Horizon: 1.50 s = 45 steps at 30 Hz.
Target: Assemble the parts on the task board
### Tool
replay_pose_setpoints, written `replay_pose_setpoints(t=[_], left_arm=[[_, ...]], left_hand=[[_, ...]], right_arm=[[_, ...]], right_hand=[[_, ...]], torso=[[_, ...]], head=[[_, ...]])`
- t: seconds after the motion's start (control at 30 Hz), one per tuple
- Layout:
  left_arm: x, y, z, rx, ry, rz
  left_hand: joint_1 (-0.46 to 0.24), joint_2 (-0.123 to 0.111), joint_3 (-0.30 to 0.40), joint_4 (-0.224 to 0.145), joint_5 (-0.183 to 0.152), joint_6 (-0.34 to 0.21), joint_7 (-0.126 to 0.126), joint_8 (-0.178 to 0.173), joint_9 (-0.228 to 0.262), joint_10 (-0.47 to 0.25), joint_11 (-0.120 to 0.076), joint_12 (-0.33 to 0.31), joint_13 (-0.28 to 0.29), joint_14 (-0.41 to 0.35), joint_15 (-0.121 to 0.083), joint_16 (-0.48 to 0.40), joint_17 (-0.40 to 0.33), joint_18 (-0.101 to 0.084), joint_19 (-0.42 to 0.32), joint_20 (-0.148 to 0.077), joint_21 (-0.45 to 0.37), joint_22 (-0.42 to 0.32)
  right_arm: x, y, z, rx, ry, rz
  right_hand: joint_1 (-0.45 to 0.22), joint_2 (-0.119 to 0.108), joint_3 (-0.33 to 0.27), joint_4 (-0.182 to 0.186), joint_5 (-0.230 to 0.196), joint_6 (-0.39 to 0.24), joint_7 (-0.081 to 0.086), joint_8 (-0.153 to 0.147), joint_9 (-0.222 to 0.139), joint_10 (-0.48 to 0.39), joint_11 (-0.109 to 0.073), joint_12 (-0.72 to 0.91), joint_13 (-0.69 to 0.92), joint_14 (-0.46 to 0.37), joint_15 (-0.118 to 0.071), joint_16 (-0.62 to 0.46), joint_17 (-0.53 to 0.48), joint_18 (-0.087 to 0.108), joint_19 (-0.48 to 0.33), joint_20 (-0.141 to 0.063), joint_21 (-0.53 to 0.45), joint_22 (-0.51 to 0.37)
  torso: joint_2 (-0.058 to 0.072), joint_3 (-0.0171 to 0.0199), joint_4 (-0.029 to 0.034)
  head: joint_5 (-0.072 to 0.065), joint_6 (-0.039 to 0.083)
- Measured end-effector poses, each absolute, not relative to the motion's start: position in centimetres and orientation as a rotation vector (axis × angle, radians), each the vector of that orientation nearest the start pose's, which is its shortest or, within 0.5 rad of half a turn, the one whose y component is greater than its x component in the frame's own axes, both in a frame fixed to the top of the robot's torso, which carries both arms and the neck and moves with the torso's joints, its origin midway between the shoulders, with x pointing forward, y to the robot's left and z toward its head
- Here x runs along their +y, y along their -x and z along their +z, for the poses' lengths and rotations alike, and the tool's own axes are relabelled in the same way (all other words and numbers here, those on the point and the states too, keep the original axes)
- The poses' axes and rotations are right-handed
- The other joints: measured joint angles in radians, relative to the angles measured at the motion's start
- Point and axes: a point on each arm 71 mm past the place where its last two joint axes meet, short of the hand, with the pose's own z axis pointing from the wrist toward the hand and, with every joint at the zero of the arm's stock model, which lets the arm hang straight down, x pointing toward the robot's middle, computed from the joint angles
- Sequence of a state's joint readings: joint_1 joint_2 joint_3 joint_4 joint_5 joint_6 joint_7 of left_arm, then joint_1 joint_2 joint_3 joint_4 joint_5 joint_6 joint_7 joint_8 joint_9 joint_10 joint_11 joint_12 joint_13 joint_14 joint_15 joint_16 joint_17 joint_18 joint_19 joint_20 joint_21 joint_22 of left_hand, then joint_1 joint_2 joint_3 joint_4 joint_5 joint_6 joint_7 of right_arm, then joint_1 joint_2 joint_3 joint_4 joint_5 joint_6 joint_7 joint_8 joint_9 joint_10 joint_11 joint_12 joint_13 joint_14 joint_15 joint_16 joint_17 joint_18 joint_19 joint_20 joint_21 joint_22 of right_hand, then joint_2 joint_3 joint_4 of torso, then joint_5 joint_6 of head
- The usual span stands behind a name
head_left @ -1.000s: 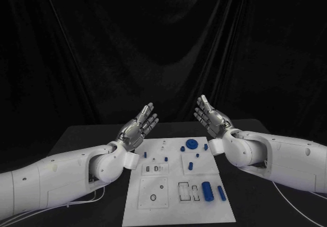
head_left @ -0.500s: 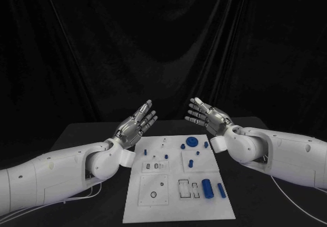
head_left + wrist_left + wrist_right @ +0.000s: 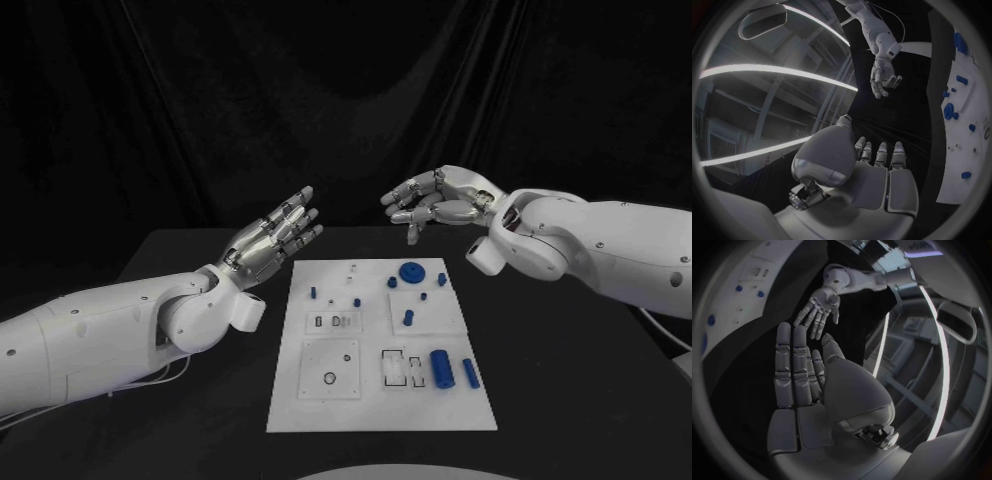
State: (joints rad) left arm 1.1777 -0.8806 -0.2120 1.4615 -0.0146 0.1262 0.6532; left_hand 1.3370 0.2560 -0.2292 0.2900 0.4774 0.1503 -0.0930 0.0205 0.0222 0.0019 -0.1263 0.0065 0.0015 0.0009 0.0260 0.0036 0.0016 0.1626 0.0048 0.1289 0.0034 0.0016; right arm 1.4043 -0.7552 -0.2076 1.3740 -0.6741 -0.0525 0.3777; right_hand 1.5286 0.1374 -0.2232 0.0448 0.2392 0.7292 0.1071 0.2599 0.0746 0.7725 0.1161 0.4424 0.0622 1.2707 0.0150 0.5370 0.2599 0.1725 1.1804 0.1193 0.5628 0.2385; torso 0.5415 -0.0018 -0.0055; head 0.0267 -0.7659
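We see our left hand (image 3: pixel 274 238) raised at centre-left, fingers spread, empty; our right hand (image 3: pixel 440 207), upper right, half-curled, empty, above the board (image 3: pixel 382 400).

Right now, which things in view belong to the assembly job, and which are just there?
Belongs to the job:
- task board, white, lying flat on the table
- blue parts lying on the task board
- left hand, fingers spread, holding nothing
- right hand, raised above the board's far end, holding nothing

Just there:
- black table
- black curtain behind it
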Motion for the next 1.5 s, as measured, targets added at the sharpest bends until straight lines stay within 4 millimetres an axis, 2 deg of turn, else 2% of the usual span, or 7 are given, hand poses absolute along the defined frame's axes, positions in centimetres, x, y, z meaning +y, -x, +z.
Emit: replay_pose_setpoints(t=[0.27, 0.43, 0.57, 0.73, 1.17, 1.37, 1.5], left_arm=[[23.2, -45.5, -21.9, 1.519, 0.841, -1.889], [23.1, -45.2, -21.1, 1.536, 0.738, -1.854], [23.1, -44.9, -20.6, 1.546, 0.674, -1.832], [23.2, -44.5, -20.4, 1.555, 0.625, -1.81], [23.7, -44.1, -20.2, 1.564, 0.584, -1.79], [23.5, -44.0, -20.2, 1.566, 0.576, -1.794], [23.4, -44.0, -20.2, 1.566, 0.573, -1.793]], left_hand=[[0.049, -0.017, 0.001, 0.001, 0.019, 0.037, 0.008, 0.004, 0.004, 0.012, 0.019, 0.0, 0.001, 0.001, 0.001, 0.0, 0.0, 0.0, 0.002, 0.002, 0.0, 0.001], [0.156, -0.038, 0.028, -0.021, 0.122, 0.047, 0.007, 0.004, 0.004, 0.017, 0.024, 0.0, 0.002, -0.003, -0.003, 0.0, 0.0, 0.0, 0.002, 0.002, 0.0, 0.001], [0.198, -0.05, 0.045, -0.038, 0.177, 0.05, 0.004, 0.004, 0.004, 0.018, 0.033, 0.0, 0.002, -0.003, -0.003, 0.0, -0.001, 0.0, 0.002, 0.002, 0.0, 0.001], [0.223, -0.052, 0.061, -0.053, 0.204, 0.046, 0.0, 0.004, 0.003, 0.014, 0.043, 0.0, 0.002, -0.003, -0.003, 0.0, -0.001, 0.0, 0.002, 0.002, 0.0, 0.001], [0.231, -0.051, 0.081, -0.068, 0.208, 0.041, 0.006, 0.004, 0.003, 0.007, 0.05, 0.0, 0.002, -0.002, -0.025, 0.0, -0.001, 0.0, -0.004, -0.011, 0.0, -0.001], [0.156, -0.046, 0.043, 0.002, 0.089, 0.059, 0.009, 0.004, 0.004, 0.005, 0.048, 0.0, 0.002, -0.002, -0.057, 0.0, 0.0, 0.0, -0.005, -0.046, 0.0, -0.001], [0.147, -0.042, 0.033, 0.004, 0.069, 0.059, 0.009, 0.004, 0.004, 0.005, 0.048, 0.0, 0.001, -0.002, -0.057, 0.0, 0.0, 0.0, -0.005, -0.064, 0.0, -0.001]], right_arm=[[-18.8, -49.7, -13.2, 1.728, 0.395, 0.944], [-18.8, -49.4, -13.1, 1.661, 0.597, 0.722], [-19.0, -49.3, -12.9, 1.608, 0.68, 0.602], [-19.2, -49.2, -12.8, 1.565, 0.733, 0.518], [-19.4, -49.1, -13.0, 1.534, 0.768, 0.445], [-19.4, -48.7, -13.8, 1.536, 0.77, 0.451], [-19.5, -48.6, -14.5, 1.537, 0.769, 0.458]], right_hand=[[0.012, -0.036, 0.039, 0.055, 0.005, 0.072, -0.027, -0.066, -0.005, 0.085, -0.031, -0.117, 0.0, 0.113, -0.045, 0.146, 0.112, 0.0, 0.102, -0.044, 0.096, 0.072], [-0.045, -0.099, 0.084, 0.133, -0.095, 0.168, -0.029, -0.07, 0.014, 0.176, -0.044, -0.149, 0.005, 0.162, -0.057, 0.216, 0.165, 0.0, 0.142, -0.057, 0.167, 0.131], [-0.057, -0.13, 0.129, 0.16, -0.097, 0.183, -0.024, -0.086, 0.017, 0.22, -0.046, -0.18, 0.004, 0.167, -0.055, 0.222, 0.171, 0.0, 0.148, -0.055, 0.186, 0.153], [-0.036, -0.151, 0.181, 0.158, -0.058, 0.186, -0.021, -0.116, 0.01, 0.225, -0.041, -0.233, 0.003, 0.167, -0.055, 0.227, 0.176, 0.0, 0.147, -0.055, 0.196, 0.171], [-0.019, -0.176, 0.236, 0.152, -0.044, 0.181, 0.004, -0.144, -0.004, 0.238, -0.035, -0.291, 0.003, 0.17, -0.052, 0.247, 0.193, 0.0, 0.136, -0.055, 0.215, 0.199], [-0.006, -0.189, 0.261, 0.141, -0.044, 0.153, 0.025, -0.174, -0.01, 0.248, -0.032, -0.31, 0.003, 0.17, -0.044, 0.263, 0.212, 0.0, 0.129, -0.048, 0.223, 0.212], [-0.003, -0.192, 0.271, 0.137, -0.039, 0.153, 0.025, -0.178, -0.01, 0.248, -0.032, -0.315, 0.003, 0.17, -0.044, 0.276, 0.228, 0.0, 0.129, -0.048, 0.226, 0.217]], torso=[[0.037, -0.0058, 0.0062], [0.066, -0.0098, 0.0134], [0.092, -0.0143, 0.0244], [0.121, -0.0192, 0.0314], [0.175, -0.0314, 0.0402], [0.192, -0.0362, 0.0448], [0.199, -0.0383, 0.0452]], head=[[0.006, -0.017], [-0.003, -0.019], [-0.018, -0.01], [-0.021, 0.004], [-0.033, 0.042], [-0.042, 0.062], [-0.044, 0.065]])
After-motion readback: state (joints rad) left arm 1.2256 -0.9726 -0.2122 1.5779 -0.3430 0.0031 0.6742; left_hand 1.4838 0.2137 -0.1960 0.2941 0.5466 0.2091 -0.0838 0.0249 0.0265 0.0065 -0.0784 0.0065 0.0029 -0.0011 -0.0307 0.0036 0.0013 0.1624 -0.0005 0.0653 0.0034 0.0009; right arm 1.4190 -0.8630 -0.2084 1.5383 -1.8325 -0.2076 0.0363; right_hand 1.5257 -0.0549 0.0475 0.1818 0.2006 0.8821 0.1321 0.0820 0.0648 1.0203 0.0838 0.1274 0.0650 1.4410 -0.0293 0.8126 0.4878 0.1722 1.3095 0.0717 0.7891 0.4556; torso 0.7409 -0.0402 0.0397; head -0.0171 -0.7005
